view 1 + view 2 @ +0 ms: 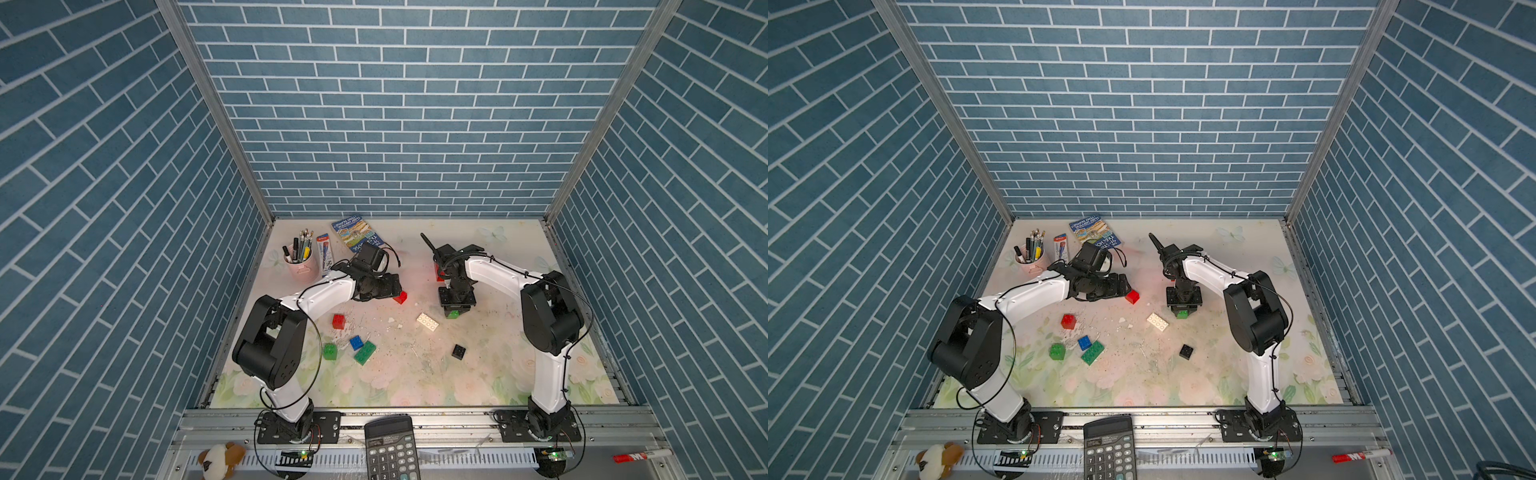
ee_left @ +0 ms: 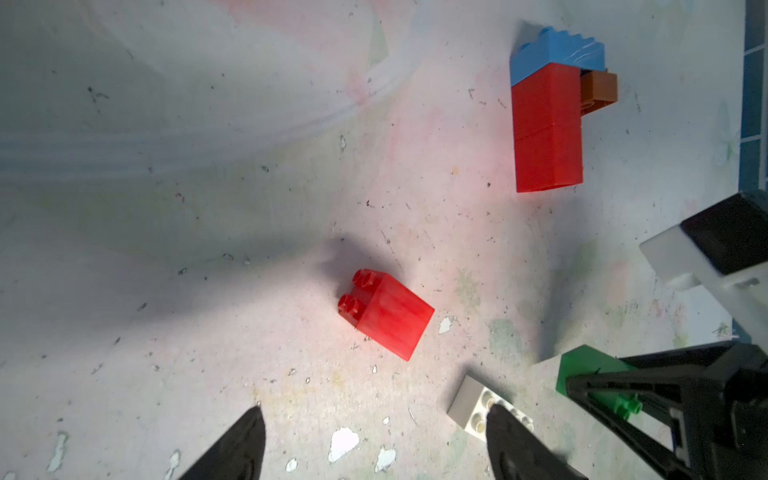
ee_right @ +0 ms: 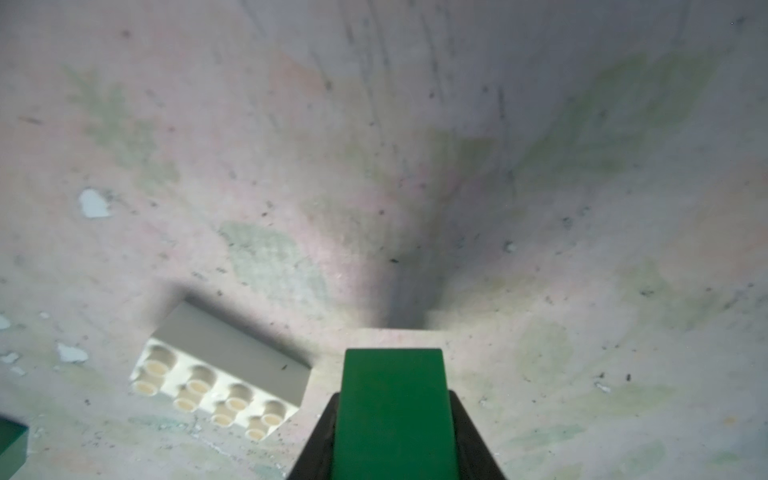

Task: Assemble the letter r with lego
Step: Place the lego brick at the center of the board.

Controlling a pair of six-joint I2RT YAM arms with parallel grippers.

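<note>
My left gripper (image 2: 374, 415) is open and empty, low over the mat. Just ahead of it a red lego brick (image 2: 386, 316) (image 1: 400, 297) lies on its side, apart from both fingers. My right gripper (image 3: 392, 419) (image 1: 454, 308) is shut on a green lego brick (image 3: 392, 374) (image 1: 453, 314), held close above the mat. A white oblong brick (image 1: 427, 322) (image 3: 224, 374) lies beside it. A stack of red bricks with light blue and brown ones (image 2: 546, 133) lies flat farther back, mostly hidden behind the right arm in both top views.
Loose bricks lie front left: red (image 1: 338, 321), green (image 1: 331, 351), blue (image 1: 356, 342), green oblong (image 1: 365, 353); a black one (image 1: 458, 351) sits to the right. A pen cup (image 1: 301, 266) and booklet (image 1: 357, 235) stand at the back left. A calculator (image 1: 390, 449) rests on the front rail.
</note>
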